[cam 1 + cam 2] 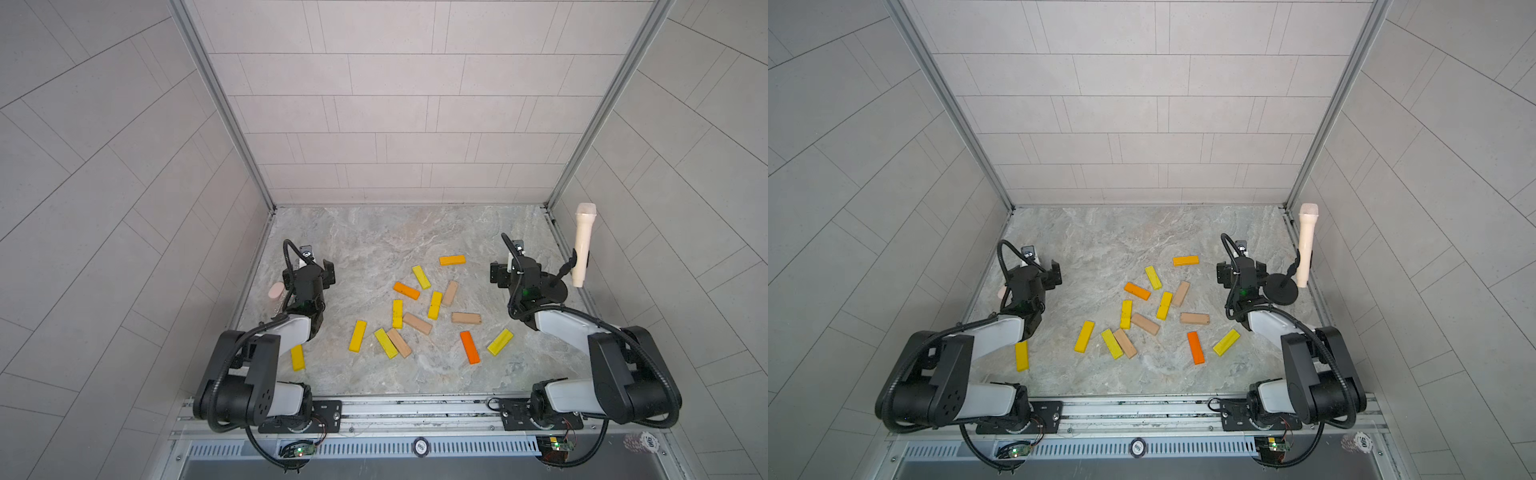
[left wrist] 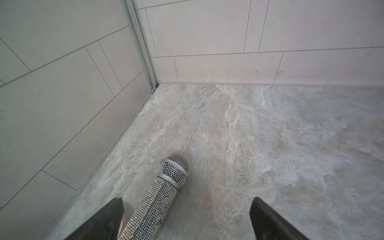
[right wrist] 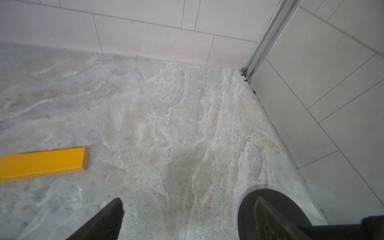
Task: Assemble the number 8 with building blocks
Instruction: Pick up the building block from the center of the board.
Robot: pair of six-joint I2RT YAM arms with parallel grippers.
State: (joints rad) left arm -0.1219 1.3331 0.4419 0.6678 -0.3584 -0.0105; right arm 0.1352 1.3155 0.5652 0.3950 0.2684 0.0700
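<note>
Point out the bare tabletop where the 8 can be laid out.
Widest free patch: the far tabletop, between the back wall and the farthest block. A narrower bare strip runs between the near orange block and the front rail. Crowded: the middle, strewn with blocks; the glittery microphone lines the left edge, the microphone stand's base the right.

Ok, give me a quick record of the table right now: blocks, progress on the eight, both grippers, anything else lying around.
blocks: fourteen building blocks, yellow, orange and tan, scattered flat on the marble table
figure 8: not started, no shape formed
left gripper: open, empty
right gripper: open, empty
other items: glittery microphone lying by the left gripper; pink oval object; cream microphone on a stand, right side
</note>
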